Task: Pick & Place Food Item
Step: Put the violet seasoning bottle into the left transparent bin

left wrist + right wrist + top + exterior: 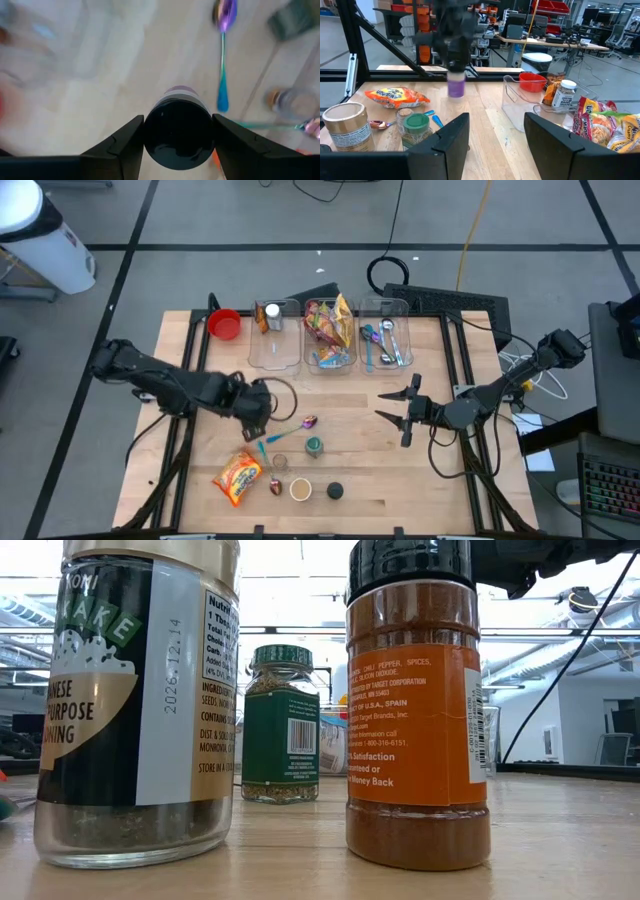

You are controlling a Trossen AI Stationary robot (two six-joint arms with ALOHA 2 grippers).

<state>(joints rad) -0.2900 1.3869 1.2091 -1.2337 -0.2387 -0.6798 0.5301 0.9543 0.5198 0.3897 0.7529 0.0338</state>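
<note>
Two dark fingers of the left pincer [178, 150] are clamped on a small jar with a black lid [178, 131], one finger [122, 142] on each side of it. From the right wrist view this jar [456, 86] has a purple body and hangs above the desk [440, 480], lifted clear of the wood. From above, the left pincer [262, 408] is over the left middle of the desk, near the front edge of the clear bins [275, 350].

Just beyond the held jar lies a spoon [223, 60] with a purple bowl and a blue handle, flat on the wood. Farther toward the front edge are a green-lidded spice jar [314, 446], an orange snack bag [237, 478], a gold-lidded jar [301, 490] and a black-lidded spice bottle [335, 491].

At the desk's far edge, a red cup [226, 324] stands beside the bins; the middle bin holds snack packets [328, 325] and the right one holds cutlery [385, 345].

The right pincer [398, 414] hovers over the right middle of the desk with its fingers partly open and nothing between them.
</note>
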